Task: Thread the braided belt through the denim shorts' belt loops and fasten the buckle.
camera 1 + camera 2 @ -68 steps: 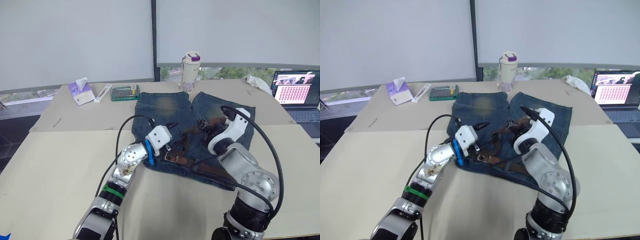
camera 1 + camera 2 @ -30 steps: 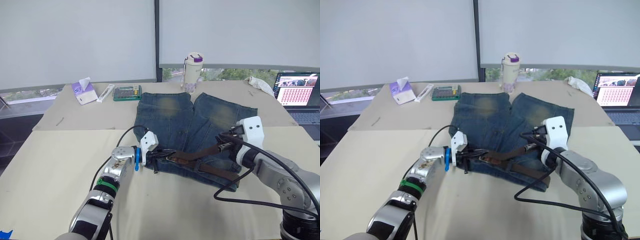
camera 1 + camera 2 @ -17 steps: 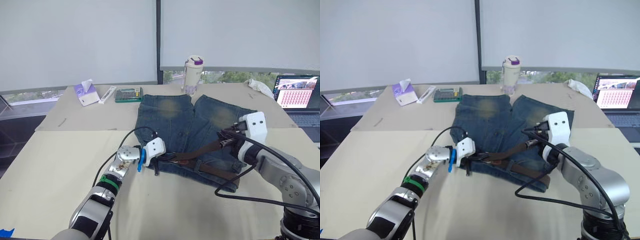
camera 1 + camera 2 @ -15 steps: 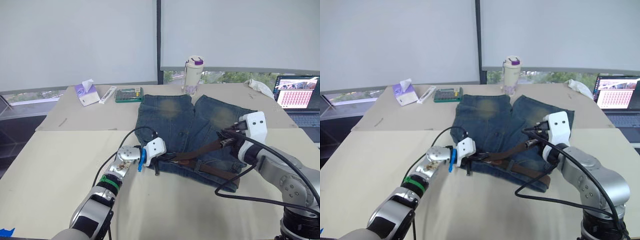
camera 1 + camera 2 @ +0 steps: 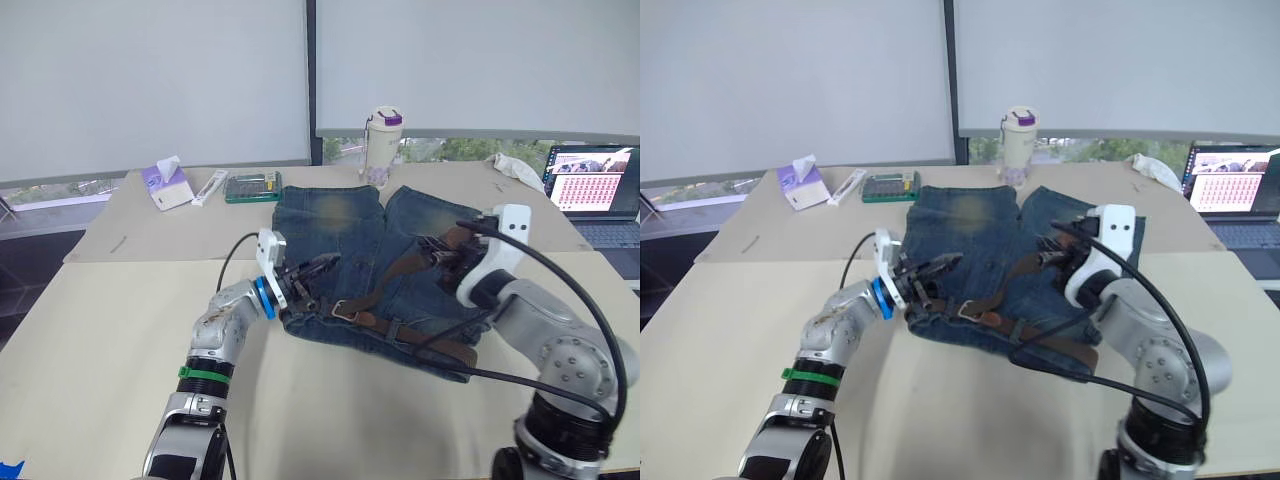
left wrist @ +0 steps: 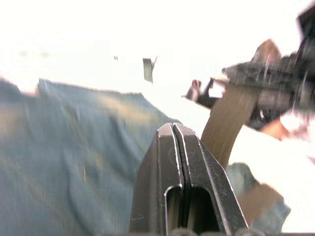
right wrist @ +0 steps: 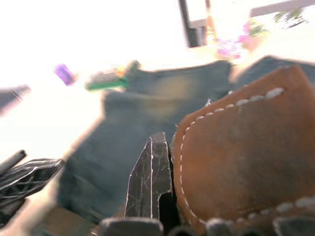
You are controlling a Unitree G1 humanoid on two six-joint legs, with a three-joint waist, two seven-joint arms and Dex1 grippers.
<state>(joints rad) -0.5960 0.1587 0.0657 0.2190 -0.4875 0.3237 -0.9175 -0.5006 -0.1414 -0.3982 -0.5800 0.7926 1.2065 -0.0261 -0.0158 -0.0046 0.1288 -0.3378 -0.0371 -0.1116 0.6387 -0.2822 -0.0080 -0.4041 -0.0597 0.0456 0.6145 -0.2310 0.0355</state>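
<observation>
Your right tool point(image 5: 447, 256) grips the braided belt point(image 5: 392, 275) end above the denim shorts point(image 5: 380, 255) on the table point(image 5: 100, 330); your left tool point(image 5: 312, 274), fingers together, hovers at the waistband. Threading appears underway; next, guide the end toward a loop.

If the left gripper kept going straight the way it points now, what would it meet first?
Probably the braided belt. The left gripper, fingers shut, hangs over the denim shorts pointing across toward the right gripper, and the raised strap crosses that line first. Depth is unclear; it might pass just beside it.
</observation>
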